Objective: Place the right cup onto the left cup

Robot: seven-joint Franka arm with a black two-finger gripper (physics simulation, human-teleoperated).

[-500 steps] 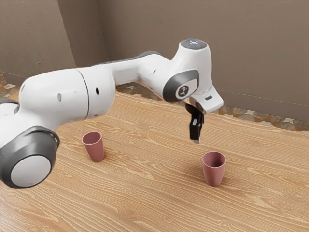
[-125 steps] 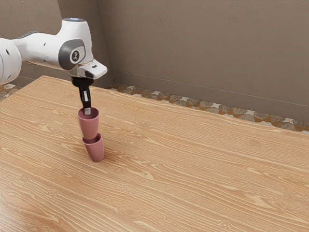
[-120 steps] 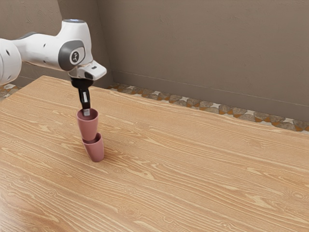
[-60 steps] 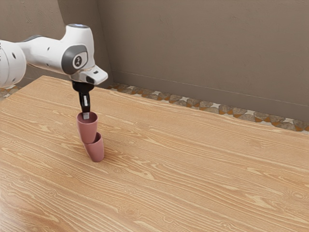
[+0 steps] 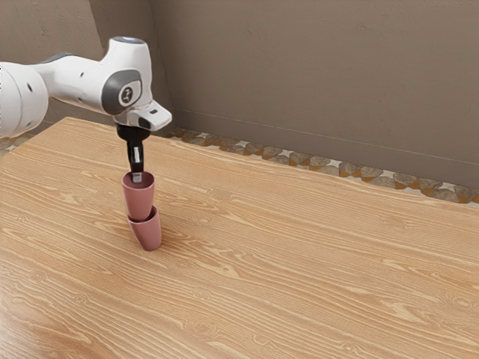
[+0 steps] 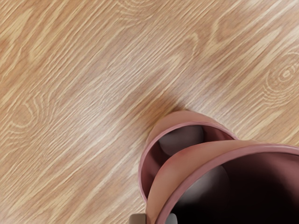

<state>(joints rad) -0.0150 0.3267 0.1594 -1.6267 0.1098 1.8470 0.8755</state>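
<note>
My gripper point(image 5: 137, 178), at the exterior view's left, is shut on the wall of the right cup point(image 5: 139, 199), a pink tumbler hanging mouth up. The left cup point(image 5: 150, 234), also pink, stands on the table just below it. The held cup's base overlaps that cup's mouth in the picture; whether they touch, I cannot tell. In the wrist view, the gripper point(image 6: 154, 219) has one fingertip on each side of the wall of the held cup point(image 6: 175, 168). Partly covered by it, the left cup point(image 6: 184, 116) is offset from it, with part of its opening exposed.
The wooden table point(image 5: 314, 262) stretches across the exterior view, its far edge near a stone-patterned floor strip point(image 5: 299, 158) and a brown wall point(image 5: 322, 75).
Since 4.2 s ago, the right cup has been gripped, lifted and carried over beside and above the left cup. In the last half second, hand and cup shifted slightly toward the exterior view's right.
</note>
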